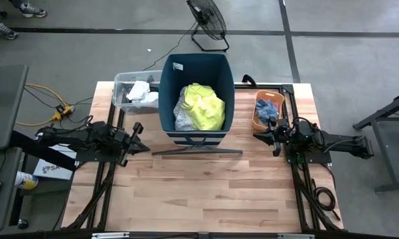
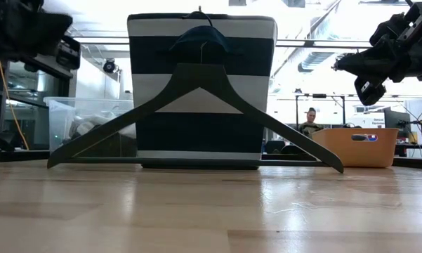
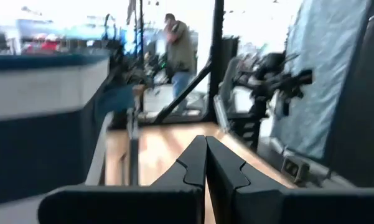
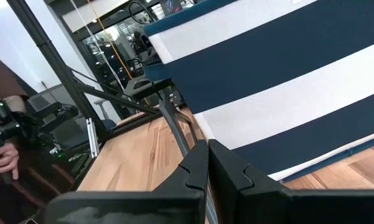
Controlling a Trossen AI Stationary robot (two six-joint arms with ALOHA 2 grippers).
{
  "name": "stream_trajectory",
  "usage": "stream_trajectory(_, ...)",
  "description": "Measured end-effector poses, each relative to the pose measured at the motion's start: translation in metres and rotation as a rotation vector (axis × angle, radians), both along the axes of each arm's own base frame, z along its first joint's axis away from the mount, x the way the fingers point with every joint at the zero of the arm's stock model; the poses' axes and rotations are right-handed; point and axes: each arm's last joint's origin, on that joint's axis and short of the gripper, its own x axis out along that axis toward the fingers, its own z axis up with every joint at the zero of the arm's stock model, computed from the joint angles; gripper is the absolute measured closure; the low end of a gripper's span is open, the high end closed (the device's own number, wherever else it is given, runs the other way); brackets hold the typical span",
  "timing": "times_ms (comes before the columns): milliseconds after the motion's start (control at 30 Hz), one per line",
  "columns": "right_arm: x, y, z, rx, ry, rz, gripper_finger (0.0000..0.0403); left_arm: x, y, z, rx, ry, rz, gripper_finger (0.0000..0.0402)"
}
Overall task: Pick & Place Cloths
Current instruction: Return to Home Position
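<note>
Shows left gripper (image 1: 141,138) and right gripper (image 1: 262,137) parked either side of the tall dark-blue bin (image 1: 167,99), each with fingers pressed together and carrying nothing. Places the neon-yellow shirt (image 1: 204,106) inside that bin, a white piece (image 1: 139,91) in the transparent container (image 1: 117,93) on the left, and blue pieces (image 1: 269,109) in the orange tub (image 1: 256,114) on the right, with no cloth seen on the table (image 1: 199,192). Flags the hanger (image 1: 196,151) propped against the bin's front, its ends near both grippers: likely clipped and toppled by any low inward swing. Flags also the orange tub just beside the right gripper, liable to be nudged, and the loose cable (image 1: 322,196) by the right arm's base, liable to snag
</note>
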Motion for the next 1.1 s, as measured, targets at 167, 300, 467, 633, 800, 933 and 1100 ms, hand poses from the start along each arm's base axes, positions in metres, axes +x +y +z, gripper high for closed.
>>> stream_trajectory(167, 0.000, 0.000, 0.000, 0.000, 0.000, 0.002, 0.0398, 0.002, 0.000, -0.009, 0.004, 0.059, 0.014, 0.0400)
stream_trajectory(300, 0.000, 0.000, 0.000, 0.000, 0.000, 0.000, 0.0398, 0.002, 0.001, -0.013, 0.004, 0.109, 0.049, 0.0400)
stream_trajectory(467, 0.000, 0.000, 0.000, 0.000, 0.000, 0.000, 0.0398, 0.003, 0.003, -0.015, -0.001, 0.118, 0.111, 0.0400)
stream_trajectory(633, 0.000, 0.000, 0.000, 0.000, 0.000, 0.000, 0.0398, 0.003, 0.003, -0.016, -0.001, 0.127, 0.122, 0.0400)
stream_trajectory(800, 0.000, 0.000, 0.000, 0.000, 0.000, 0.000, 0.0398, 0.003, 0.003, -0.016, -0.002, 0.127, 0.122, 0.0400)
stream_trajectory(933, 0.000, 0.000, 0.000, 0.000, 0.000, 0.000, 0.0398, 0.003, 0.003, -0.016, -0.002, 0.128, 0.122, 0.0400)
stream_trajectory(1100, 0.000, 0.000, 0.000, 0.000, 0.000, 0.000, 0.0398, 0.003, 0.003, -0.016, -0.002, 0.128, 0.122, 0.0400)
